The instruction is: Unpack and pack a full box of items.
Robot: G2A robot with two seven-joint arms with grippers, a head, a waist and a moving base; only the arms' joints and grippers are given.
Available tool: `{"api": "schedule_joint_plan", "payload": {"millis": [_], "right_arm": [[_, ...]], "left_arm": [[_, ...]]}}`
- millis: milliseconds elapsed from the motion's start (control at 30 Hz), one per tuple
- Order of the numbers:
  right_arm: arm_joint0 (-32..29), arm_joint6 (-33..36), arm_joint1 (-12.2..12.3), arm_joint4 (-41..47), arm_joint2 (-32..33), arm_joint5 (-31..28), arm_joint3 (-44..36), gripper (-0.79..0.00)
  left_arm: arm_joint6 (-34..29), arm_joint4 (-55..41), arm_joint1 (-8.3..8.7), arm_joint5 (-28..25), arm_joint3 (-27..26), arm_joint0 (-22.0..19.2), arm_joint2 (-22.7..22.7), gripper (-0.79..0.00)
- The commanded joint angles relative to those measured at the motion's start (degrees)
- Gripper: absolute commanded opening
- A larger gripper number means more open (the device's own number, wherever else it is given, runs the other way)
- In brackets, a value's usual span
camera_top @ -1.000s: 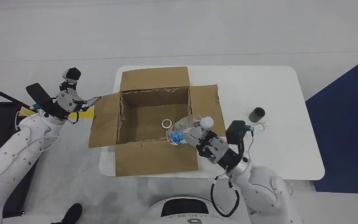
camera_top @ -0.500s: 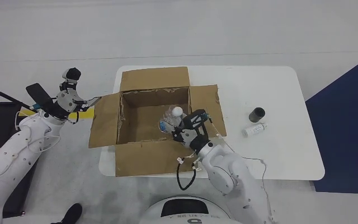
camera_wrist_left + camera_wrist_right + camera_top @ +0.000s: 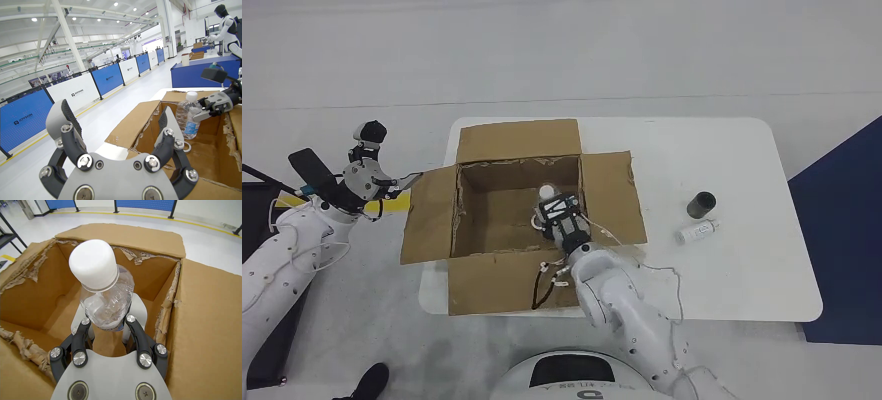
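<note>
An open cardboard box [image 3: 492, 270] stands on the white table [image 3: 722, 150], its flaps spread out. My right gripper [image 3: 560, 212] is inside the box, shut on a clear water bottle [image 3: 548, 192] with a white cap. The bottle [image 3: 105, 291] stands upright between the right gripper [image 3: 109, 321] fingers, just above the box floor. In the left wrist view, the bottle [image 3: 187, 117] rises beside a grey ring [image 3: 186, 146] lying on the box floor. My left gripper [image 3: 117, 117] is open with nothing in it, just outside the box's left flap [image 3: 430, 215].
On the table right of the box, a black cylinder [image 3: 701, 205] stands with a small white bottle [image 3: 697, 232] lying next to it. Torn paper lines the box's inner edges [image 3: 166, 306].
The right gripper has carried the bottle from the box's front right corner into the box and turned it upright. The left arm has not moved.
</note>
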Motion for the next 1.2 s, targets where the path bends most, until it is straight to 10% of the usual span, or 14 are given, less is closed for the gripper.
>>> {"api": "schedule_joint_plan", "payload": {"millis": [0, 67, 133, 400, 500, 867, 1167], "right_arm": [[0.72, 1.69, -0.2, -4.03, -1.2, 1.74, 1.79, -0.785], [1.66, 3.58, -0.51, -6.95, -2.35, 3.23, 3.41, -0.717], [2.38, 5.05, -0.93, -7.71, -3.44, 4.06, 4.44, -0.468], [2.29, 5.41, -1.67, -5.79, -4.82, 2.49, 3.44, -0.391], [0.75, 4.17, -1.45, -2.8, -3.63, 0.31, 0.49, -0.015], [-11.29, -5.16, 0.96, 5.77, 5.11, -7.84, -18.94, -0.003], [-28.15, -16.34, 3.44, 23.95, 26.38, -14.82, -33.41, 0.0]], "left_arm": [[0.0, 0.0, 0.0, 0.0, 0.0, 0.0, 0.0, 0.0], [0.0, 0.0, 0.0, 0.0, 0.0, 0.0, 0.0, 0.0], [0.0, 0.0, 0.0, 0.0, 0.0, 0.0, 0.0, 0.0], [0.0, 0.0, 0.0, 0.0, 0.0, 0.0, 0.0, 0.0], [0.0, 0.0, 0.0, 0.0, 0.0, 0.0, 0.0, 0.0], [0.0, 0.0, 0.0, 0.0, 0.0, 0.0, 0.0, 0.0], [0.0, 0.0, 0.0, 0.0, 0.0, 0.0, 0.0, 0.0]]}}
